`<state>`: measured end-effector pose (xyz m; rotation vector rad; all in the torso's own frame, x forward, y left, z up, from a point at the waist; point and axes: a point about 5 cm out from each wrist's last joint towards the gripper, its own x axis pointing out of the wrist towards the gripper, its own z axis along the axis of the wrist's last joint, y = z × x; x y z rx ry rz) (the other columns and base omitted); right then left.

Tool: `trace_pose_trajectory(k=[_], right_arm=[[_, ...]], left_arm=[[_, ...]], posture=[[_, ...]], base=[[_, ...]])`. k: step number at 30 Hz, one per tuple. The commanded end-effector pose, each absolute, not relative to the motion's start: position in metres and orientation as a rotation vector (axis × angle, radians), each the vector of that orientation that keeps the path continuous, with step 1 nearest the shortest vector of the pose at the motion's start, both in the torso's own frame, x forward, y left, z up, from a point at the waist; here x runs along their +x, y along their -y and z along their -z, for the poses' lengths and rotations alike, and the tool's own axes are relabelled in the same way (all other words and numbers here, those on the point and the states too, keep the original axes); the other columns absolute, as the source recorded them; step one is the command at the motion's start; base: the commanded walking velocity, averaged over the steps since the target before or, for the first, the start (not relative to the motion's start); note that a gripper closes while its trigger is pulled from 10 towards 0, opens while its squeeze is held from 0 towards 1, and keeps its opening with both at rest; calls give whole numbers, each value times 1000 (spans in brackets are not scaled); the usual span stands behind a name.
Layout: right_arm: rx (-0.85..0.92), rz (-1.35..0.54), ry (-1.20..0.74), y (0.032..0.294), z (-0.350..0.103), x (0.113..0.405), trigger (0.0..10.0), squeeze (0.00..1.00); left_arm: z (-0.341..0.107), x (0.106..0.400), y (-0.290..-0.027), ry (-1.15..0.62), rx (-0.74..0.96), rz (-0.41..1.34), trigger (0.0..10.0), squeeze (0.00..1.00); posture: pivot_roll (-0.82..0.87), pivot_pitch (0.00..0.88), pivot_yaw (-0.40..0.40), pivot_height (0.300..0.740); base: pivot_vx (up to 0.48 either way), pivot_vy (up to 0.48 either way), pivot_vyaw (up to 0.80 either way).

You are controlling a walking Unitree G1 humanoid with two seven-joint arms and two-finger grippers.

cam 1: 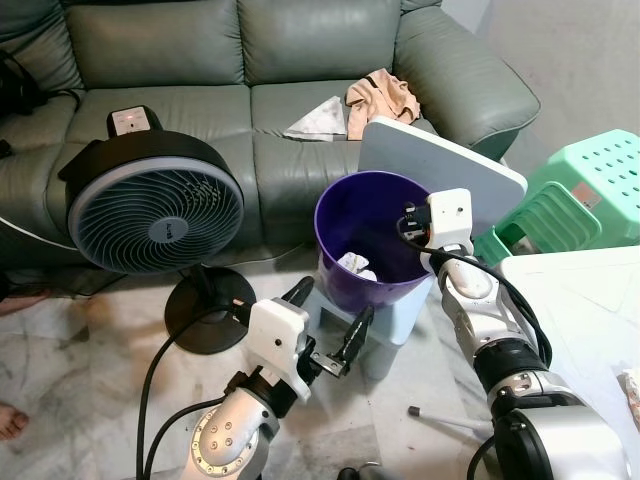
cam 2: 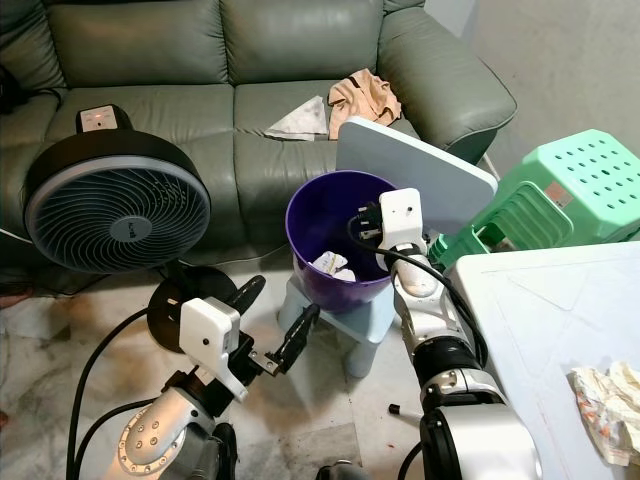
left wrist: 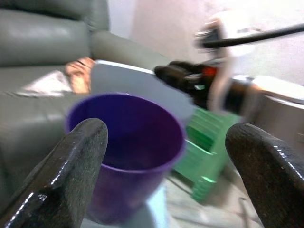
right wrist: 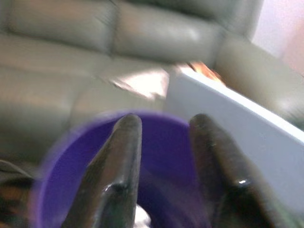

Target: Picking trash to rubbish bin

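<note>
Hovering over purple bin (cam 1: 375, 235), right pincer (right wrist: 164, 142) (fingers slightly parted).

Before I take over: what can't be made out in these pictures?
- Right gripper: both wrist views blurred.
- Purple bin: its wall hides most of the floor beside the white scrap.
- Crumpled paper on the white table: cut by eye view edge.

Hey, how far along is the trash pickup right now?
Done: white crumpled trash lies in the purple bin. In hand: nothing; the right gripper hangs open over the bin and the left gripper is open in front of it. Left: crumpled paper on the white table.
</note>
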<state>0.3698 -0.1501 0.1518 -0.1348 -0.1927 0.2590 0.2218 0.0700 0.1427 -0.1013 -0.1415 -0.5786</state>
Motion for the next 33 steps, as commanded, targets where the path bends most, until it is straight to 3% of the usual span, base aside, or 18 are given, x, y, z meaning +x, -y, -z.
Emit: trace_pose_trajectory(k=[1,4,16,20,31,32,33], right_arm=[[-105,-317,261,156,-154,360,10000,1000],[-110,-219,278,176,-150,350,10000,1000],[-60,-104,352,209,-149,307,10000,1000],[-44,-90,365,210,-148,299,10000,1000],[15,53,347,223,-147,284,10000,1000],[24,54,347,221,-145,283,10000,0],[28,51,349,219,-144,282,10000,0]], left_arm=[[-140,228,-80,134,-101,541,10000,0],[-148,241,-88,173,-59,531,10000,0],[-151,290,-119,195,-49,340,10000,0],[-152,306,-126,184,-11,291,10000,0],[-159,331,-148,199,-50,239,10000,0],[-158,331,-150,195,-58,219,10000,0],[-157,332,-151,193,-63,205,10000,0]], posture=[[184,219,-76,740],[185,199,-67,740],[118,106,-24,740],[75,57,3,740],[46,23,29,740],[39,15,33,740],[39,15,33,740]], base=[[0,0,0],[0,0,0],[0,0,0],[0,0,0],[0,0,0],[0,0,0],[0,0,0]])
